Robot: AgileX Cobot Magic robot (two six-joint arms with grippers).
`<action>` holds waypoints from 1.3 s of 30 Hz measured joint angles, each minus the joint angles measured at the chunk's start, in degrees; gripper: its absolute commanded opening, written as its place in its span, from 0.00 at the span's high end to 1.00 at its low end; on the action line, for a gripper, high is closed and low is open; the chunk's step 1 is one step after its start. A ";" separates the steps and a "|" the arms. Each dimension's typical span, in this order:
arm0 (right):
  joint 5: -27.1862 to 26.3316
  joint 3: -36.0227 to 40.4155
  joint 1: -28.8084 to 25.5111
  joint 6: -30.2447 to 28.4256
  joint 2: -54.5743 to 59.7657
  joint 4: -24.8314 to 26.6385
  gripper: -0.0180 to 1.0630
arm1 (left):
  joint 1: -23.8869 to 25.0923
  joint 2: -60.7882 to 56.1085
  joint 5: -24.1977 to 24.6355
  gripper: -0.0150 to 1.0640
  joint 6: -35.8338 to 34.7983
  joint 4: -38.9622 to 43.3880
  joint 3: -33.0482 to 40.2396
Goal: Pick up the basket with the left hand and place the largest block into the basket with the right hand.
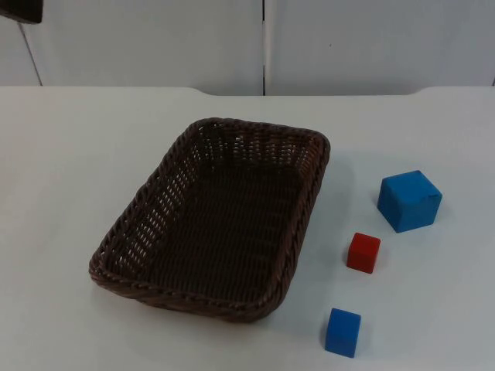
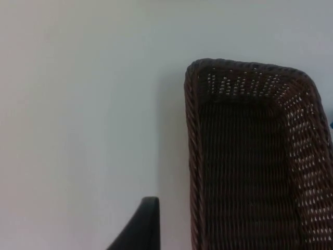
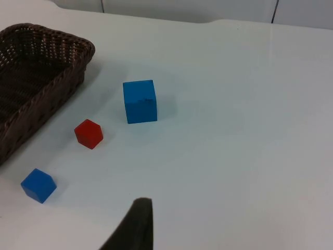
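Basket (image 1: pixel 213 224) on table, claws apart from it

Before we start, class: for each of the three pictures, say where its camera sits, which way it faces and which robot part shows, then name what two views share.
Top view: fixed camera above, facing down and forward at the basket, large blue block, red block and small blue block.
Left wrist view: on the left arm, facing along its gripper, one black fingertip beside the basket.
Right wrist view: on the right arm, one black fingertip before the three blocks.
Shared: all show the basket; top and right wrist share the blocks.
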 measured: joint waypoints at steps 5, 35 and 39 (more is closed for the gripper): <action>0.00 0.00 0.00 0.00 0.00 0.00 0.01 | -0.40 6.01 -0.03 0.01 1.03 -0.13 -3.85; 0.00 0.00 0.00 0.00 0.00 0.00 0.01 | -5.12 40.50 1.60 0.01 2.50 2.19 -21.97; 0.00 0.00 0.00 0.00 0.00 0.00 0.01 | -6.68 43.14 1.60 0.01 2.50 2.69 -23.12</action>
